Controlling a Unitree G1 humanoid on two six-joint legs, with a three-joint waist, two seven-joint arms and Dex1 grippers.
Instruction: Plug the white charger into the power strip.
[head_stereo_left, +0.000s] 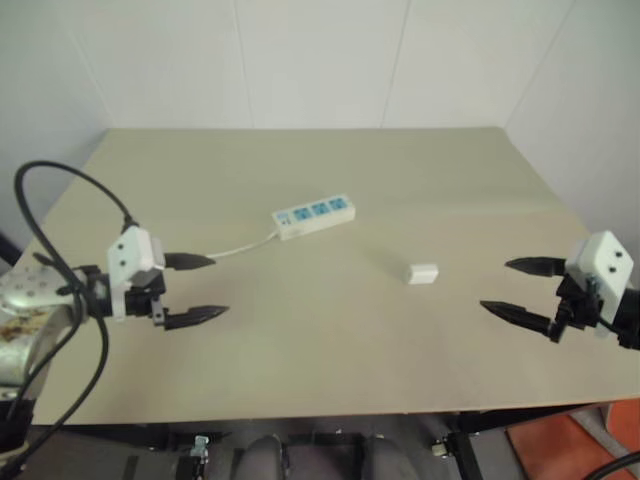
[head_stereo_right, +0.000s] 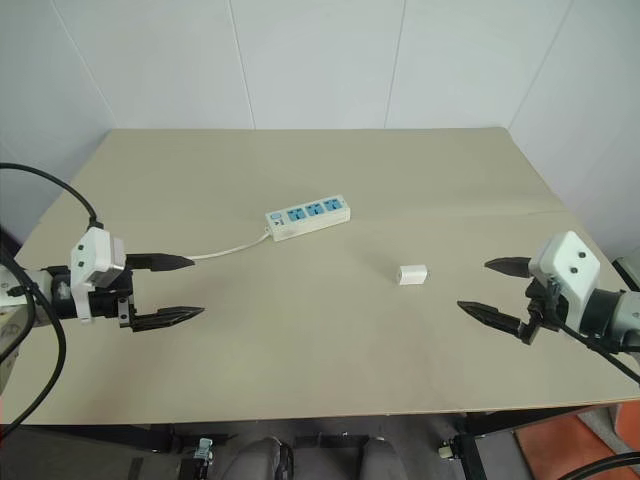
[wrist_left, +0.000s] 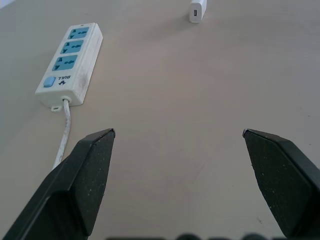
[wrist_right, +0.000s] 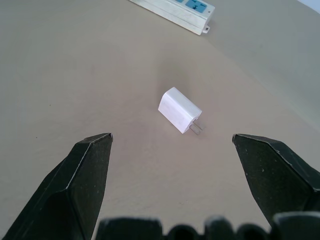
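The white charger (head_stereo_left: 423, 273) lies on its side on the beige table, right of centre, its two metal prongs bare (wrist_right: 196, 128). The power strip (head_stereo_left: 314, 216) lies flat at the table's middle, three blue sockets facing up, with its thin white cord (head_stereo_left: 240, 247) trailing toward the left. My left gripper (head_stereo_left: 198, 288) hovers open over the table's left side, pointing toward the strip, nothing between its fingers. My right gripper (head_stereo_left: 515, 287) hovers open at the right, pointing at the charger a short way off, holding nothing.
The table's front edge (head_stereo_left: 320, 412) runs just below both grippers. White walls close off the back and right. A black cable (head_stereo_left: 60, 190) loops up beside my left arm. An orange patch of floor (head_stereo_left: 560, 445) shows at the lower right.
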